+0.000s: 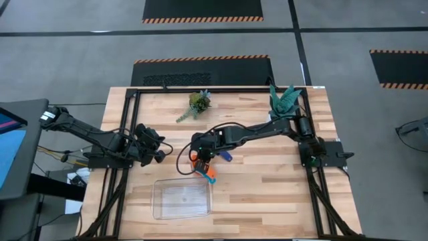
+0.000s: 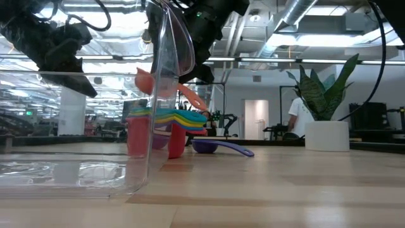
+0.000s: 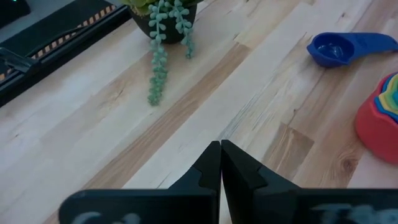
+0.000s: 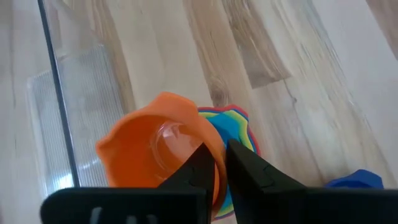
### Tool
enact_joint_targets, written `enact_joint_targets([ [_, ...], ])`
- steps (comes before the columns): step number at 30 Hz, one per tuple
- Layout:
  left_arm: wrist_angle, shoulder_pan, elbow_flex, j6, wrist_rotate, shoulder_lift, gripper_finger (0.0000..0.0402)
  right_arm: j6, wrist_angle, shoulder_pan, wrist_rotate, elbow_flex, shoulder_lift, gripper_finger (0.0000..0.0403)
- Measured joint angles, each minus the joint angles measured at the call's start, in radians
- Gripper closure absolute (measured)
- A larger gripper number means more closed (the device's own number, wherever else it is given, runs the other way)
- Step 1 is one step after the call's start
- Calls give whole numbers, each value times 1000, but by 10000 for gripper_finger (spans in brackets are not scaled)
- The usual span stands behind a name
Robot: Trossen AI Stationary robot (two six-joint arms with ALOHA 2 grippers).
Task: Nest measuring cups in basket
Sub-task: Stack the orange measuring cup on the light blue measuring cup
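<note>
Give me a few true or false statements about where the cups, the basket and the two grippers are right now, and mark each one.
1. The right gripper is shut on the orange cup. True.
2. The basket already holds the nested cups. False: the basket holds no cups; the nested stack stands on the table beside it.
3. The dark blue cup lies apart from the stack. True.
4. The left gripper holds a cup. False: its jaws are shut on nothing, off to the left of the cups.
5. The orange cup is above the stack. True: the right wrist view shows the coloured rims right under it.
</note>
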Motion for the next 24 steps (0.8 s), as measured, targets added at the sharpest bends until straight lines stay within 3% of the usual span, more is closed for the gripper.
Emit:
enact_joint_targets([
  [19, 0, 0, 0, -1, 0, 0, 401, 54, 0, 29, 23, 0, 0, 339],
  [24, 0, 0, 0, -1, 0, 0, 401, 54, 0, 34, 24, 0, 0, 323],
])
